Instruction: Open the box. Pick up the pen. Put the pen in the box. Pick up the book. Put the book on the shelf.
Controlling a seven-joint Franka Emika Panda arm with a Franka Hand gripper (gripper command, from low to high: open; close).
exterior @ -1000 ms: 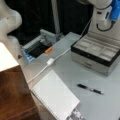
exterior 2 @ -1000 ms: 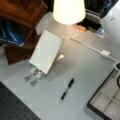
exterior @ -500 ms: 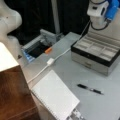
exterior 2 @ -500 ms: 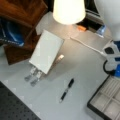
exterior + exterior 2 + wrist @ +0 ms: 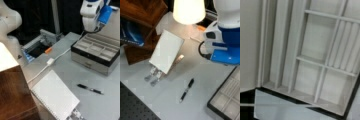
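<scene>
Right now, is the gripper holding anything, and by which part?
Cannot tell: the fingers are not in view. The pen lies on the table, the book rests untouched, and the box is open.

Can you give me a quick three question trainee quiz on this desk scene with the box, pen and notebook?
1. True or false: the box is open, its pale compartments showing.
2. Where does the pen lie? A) in the box B) on the grey table C) on the shelf
3. Fill in: the book lies beside the shelf, with its ____ binding along one long edge.

Key: 1 true; 2 B; 3 spiral. The gripper's fingers are not in view; the arm is above the box.
</scene>
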